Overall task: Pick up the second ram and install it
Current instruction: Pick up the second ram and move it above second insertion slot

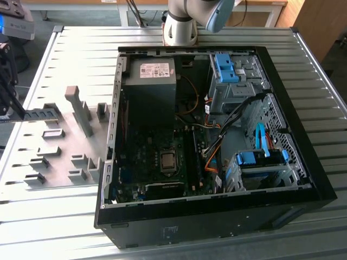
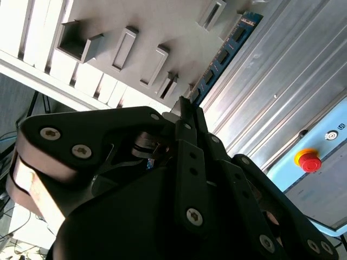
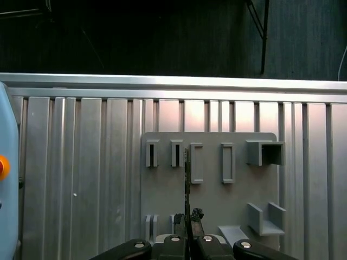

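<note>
My gripper (image 1: 16, 112) is shut on one end of the second ram (image 1: 40, 115), a thin blue-green stick, at the exterior view's left edge. The stick points level toward the open computer case (image 1: 217, 216), over the grey holder plate (image 1: 59, 157). In the second wrist view the black fingers (image 2: 190, 157) pinch the ram (image 2: 222, 54), whose black chips show. In the first wrist view the ram (image 3: 187, 179) is seen edge-on, rising from my gripper (image 3: 188, 218) above the plate's slots (image 3: 196, 162). The motherboard's dark ram slots (image 1: 191, 157) lie inside the case, beside the processor socket (image 1: 168, 161).
Upright grey holder blocks (image 1: 81, 111) stand on the plate between the ram and the case wall (image 1: 112, 124). Inside the case are a power supply (image 1: 150, 86), drive bays with blue latches (image 1: 225, 67) and loose cables (image 1: 214, 146). A red button (image 2: 308, 161) sits on a light-blue panel.
</note>
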